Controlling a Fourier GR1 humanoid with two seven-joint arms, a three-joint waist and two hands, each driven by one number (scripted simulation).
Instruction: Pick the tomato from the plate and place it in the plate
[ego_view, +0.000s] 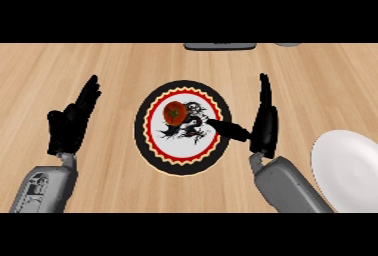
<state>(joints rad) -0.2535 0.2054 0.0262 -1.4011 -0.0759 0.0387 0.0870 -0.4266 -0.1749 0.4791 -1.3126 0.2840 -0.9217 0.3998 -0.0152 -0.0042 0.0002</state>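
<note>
Where hands flank: one tomato, one plate.

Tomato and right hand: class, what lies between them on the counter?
In the head view, only the patterned plate lies between: its white centre with a black dragon-like drawing separates the tomato from the right hand, whose thumb reaches over the plate's rim.

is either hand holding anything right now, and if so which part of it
Nothing is held. The tomato lies on the patterned plate. The right hand is open beside the plate, thumb reaching over its rim, not touching the tomato. The left hand is open too.
</note>
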